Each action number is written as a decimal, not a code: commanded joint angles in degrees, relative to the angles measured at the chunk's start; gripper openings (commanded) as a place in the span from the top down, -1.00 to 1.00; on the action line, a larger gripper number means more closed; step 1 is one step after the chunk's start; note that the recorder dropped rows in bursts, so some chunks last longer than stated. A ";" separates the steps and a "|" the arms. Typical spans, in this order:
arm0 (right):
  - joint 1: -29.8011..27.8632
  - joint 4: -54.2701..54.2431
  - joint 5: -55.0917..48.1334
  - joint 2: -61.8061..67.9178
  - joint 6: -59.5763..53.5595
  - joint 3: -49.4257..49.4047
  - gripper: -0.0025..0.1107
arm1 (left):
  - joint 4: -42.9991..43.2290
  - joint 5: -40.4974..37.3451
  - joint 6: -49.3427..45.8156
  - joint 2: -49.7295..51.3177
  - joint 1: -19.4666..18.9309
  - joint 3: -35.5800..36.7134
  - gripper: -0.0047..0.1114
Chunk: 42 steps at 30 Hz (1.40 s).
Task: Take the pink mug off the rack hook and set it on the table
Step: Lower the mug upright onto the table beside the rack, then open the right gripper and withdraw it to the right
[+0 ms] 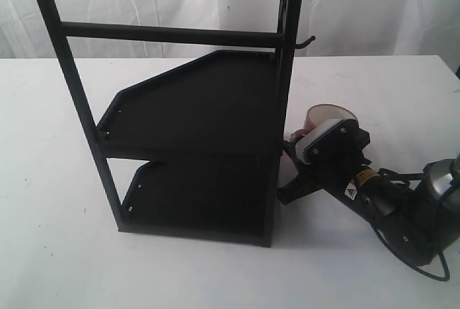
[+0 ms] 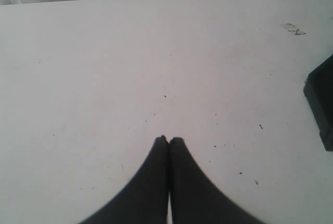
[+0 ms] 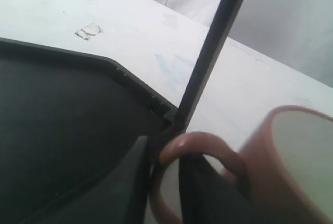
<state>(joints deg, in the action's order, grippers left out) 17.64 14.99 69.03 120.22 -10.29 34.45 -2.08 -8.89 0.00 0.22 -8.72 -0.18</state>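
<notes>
Mug upright, rim up, off hook, low beside rack right post. Contact with table hidden. Right gripper releasing mug's handle from between narrow fingers. Hook bare. Left gripper pinched together, holding nothing, above bare table.

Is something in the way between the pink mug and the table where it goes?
Nothing visible is. The right tool is letting go of the pink mug, already off the rack hook and low over the table. The rack stands close beside it, not under it.
</notes>
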 commanded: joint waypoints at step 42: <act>-0.65 6.21 -28.92 -73.75 33.34 -32.83 0.96 | -0.54 0.27 0.00 -0.22 0.35 0.18 0.92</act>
<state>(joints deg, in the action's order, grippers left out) 17.64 14.75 47.47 55.85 16.32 2.05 -2.08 -8.89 0.00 0.22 -8.72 -0.18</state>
